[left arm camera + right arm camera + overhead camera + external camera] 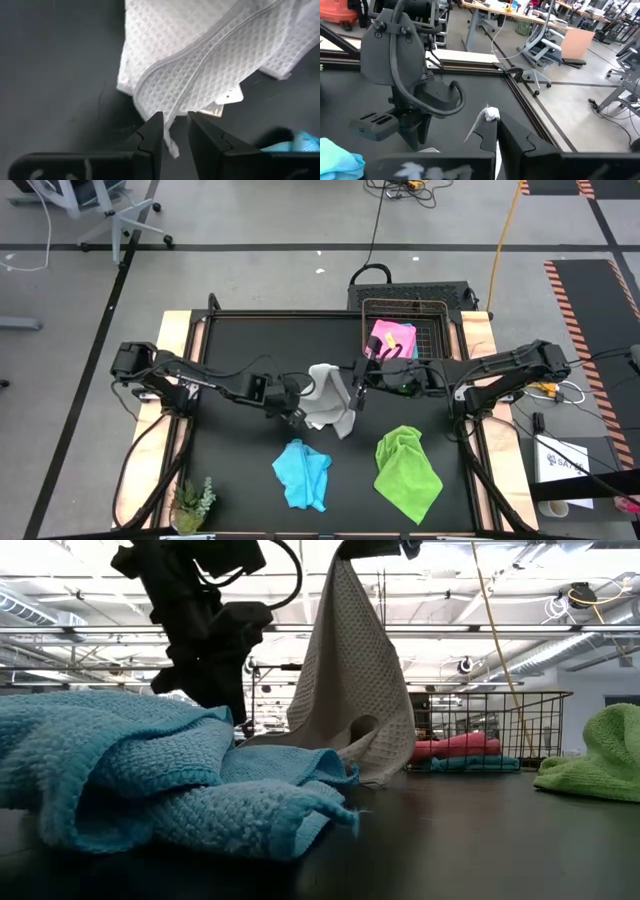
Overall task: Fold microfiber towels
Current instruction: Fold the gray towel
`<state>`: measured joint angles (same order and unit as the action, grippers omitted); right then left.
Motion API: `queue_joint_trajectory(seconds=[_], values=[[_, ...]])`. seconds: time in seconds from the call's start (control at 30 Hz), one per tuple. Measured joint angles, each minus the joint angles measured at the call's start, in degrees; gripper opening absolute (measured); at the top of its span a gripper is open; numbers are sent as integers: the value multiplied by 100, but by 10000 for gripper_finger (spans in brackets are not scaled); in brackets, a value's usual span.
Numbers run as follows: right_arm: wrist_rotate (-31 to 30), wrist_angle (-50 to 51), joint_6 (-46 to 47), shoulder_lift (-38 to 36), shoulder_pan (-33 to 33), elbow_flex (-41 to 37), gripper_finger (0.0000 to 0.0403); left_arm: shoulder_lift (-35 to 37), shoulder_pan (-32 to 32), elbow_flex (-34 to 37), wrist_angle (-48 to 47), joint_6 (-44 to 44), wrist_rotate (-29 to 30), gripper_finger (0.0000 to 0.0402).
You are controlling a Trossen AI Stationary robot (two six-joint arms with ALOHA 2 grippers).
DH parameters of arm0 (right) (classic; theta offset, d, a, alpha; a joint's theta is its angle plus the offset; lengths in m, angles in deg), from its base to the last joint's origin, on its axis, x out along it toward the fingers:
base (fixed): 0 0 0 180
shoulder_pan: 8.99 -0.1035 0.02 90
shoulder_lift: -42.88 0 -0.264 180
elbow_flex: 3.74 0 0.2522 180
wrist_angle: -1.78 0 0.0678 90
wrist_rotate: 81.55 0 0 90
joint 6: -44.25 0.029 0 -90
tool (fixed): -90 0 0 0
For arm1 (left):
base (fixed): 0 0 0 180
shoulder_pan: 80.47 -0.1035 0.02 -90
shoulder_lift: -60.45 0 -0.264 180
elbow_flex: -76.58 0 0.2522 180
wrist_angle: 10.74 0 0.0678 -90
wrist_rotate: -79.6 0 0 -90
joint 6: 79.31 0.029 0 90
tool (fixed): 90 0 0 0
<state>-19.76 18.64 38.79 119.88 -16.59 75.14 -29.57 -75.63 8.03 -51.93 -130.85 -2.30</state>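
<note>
Looking across my black desk [240, 480] mid-surface: right tool [496, 142] clenched on white-grey towel [328, 408], left tool [174, 131] part open at its hem; office chairs [547, 42] beyond.

White-grey towel [328, 402]: waffle weave, mid-table, one corner lifted high, rest draped down, lower edge on table. Blue towel [303, 473]: crumpled, near front edge. Green towel [406, 471]: rumpled heap, front right. Pink towel [391, 337] atop second blue towel [410, 350], in basket [432, 320] at back edge.

A wire basket [432, 330] sits at the table's [230, 480] far edge; a small plant [192, 502] occupies its near-left corner.
</note>
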Motion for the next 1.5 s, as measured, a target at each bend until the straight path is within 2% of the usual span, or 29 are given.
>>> queue_joint_trajectory(seconds=[0.1,0.3,0.6,0.97,1.23,1.33,1.5], values=[[-2,-3,-42,-13,6,0,0,2,-61,0,18,165,-19,88],[-7,-30,-145,-60,9,0,0,2,-259,0,-7,546,-627,88],[-16,-34,-197,-131,9,0,0,2,-430,0,-91,806,-407,88],[-24,-116,-444,-272,11,0,0,-74,-487,7,-83,1089,-1002,88],[-22,-93,-534,-302,11,0,0,-74,-513,7,-40,1226,-1005,90],[-22,-97,-534,-302,11,0,0,-74,-546,7,-42,1233,-854,111],[-22,-104,-534,-302,11,0,0,-74,-657,7,17,999,-529,181]])
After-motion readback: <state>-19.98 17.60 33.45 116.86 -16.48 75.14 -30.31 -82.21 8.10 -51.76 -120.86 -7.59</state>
